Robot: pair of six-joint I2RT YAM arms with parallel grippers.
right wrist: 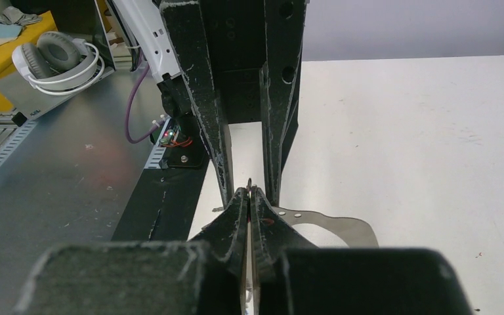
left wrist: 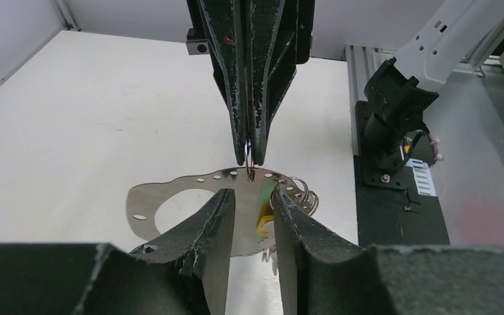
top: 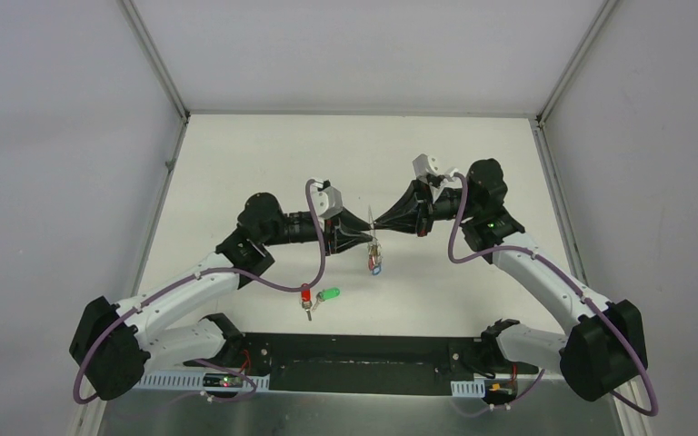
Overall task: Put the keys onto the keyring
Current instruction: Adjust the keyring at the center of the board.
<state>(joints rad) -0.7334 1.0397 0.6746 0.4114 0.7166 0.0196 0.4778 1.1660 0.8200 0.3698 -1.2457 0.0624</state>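
From above, the white desk (top: 264, 163) is carrying both arms, and their tools are meeting over its middle. The large thin grey metal keyring (top: 373, 218) is showing only as a narrow sliver between the left tool (top: 366, 234) and the right tool (top: 380, 221). Just under the keyring, a small bunch of little parts (top: 375, 262) is showing, too small to name. Nearer to the arm bases than the keyring, a silver key with a red plastic head (top: 306, 294) and a silver key with a green plastic head (top: 330, 294) are lying side by side on the desk, well apart from the keyring.

In the left wrist view, the keyring is showing as a flat oval band with small holes along one edge. The left tool's fingers (left wrist: 220, 220) are standing apart on both sides of this holed edge. I cannot tell if they are grasping anything. A small yellow piece (left wrist: 264, 224) is sitting in the gap between them. The right tool is clenched on a small thin wire loop (left wrist: 247, 155) right at the holed edge. More thin wire rings (left wrist: 306, 195) are showing at the end of this edge.

In the right wrist view, the right tool's fingers are pressing together, and the keyring is reaching out sideways just beside them. The left tool's fingers are flanking them, with clear space between.
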